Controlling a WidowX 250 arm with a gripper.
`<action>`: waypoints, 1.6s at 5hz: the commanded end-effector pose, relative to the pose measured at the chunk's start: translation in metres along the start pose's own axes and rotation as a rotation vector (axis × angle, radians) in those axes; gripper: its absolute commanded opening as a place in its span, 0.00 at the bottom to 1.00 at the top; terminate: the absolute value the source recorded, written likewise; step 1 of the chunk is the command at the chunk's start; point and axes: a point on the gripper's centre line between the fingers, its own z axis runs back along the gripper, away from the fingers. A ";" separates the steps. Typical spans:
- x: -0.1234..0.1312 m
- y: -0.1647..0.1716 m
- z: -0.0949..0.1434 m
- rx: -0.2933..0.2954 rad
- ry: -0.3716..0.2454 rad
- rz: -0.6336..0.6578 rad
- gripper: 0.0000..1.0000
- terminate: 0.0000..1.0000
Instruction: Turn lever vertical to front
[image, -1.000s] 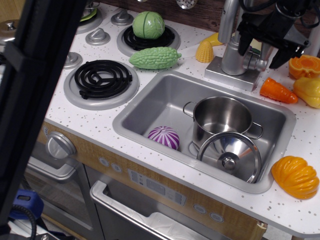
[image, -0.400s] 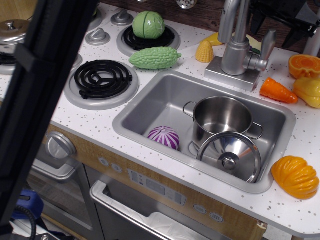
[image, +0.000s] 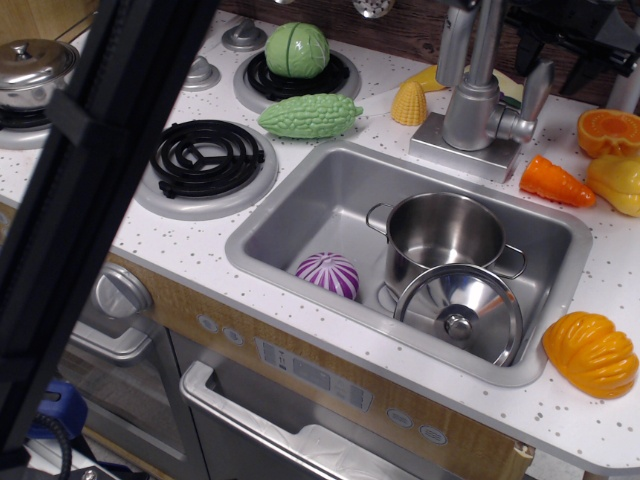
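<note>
The lever (image: 537, 88) is a small flat silver paddle on a short stub at the right side of the faucet's cylindrical body (image: 470, 112). It stands nearly upright, tip leaning slightly right. My black gripper (image: 560, 52) hangs at the top right, above and just behind the lever and not touching it. Its fingers look spread and hold nothing. Much of it is cut off by the frame's top edge.
The sink (image: 300, 200) holds a steel pot (image: 440, 235), its lid (image: 458, 310) and a purple ball (image: 328, 274). Toy vegetables lie around: a green gourd (image: 310, 115), corn (image: 408, 103), a carrot (image: 555, 182) and a yellow squash (image: 590, 352). A dark bar (image: 90, 200) blocks the left foreground.
The gripper, which was around the lever one second ago, has lifted up and to the right, clear of it. The lever now shows upright. The dark foreground bar has shifted right.
</note>
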 end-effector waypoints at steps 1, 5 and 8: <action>0.002 -0.003 0.037 0.000 -0.017 0.063 0.00 0.00; -0.026 -0.008 0.033 -0.065 0.216 0.097 0.00 0.00; -0.042 -0.011 0.011 -0.105 0.218 0.106 0.00 0.00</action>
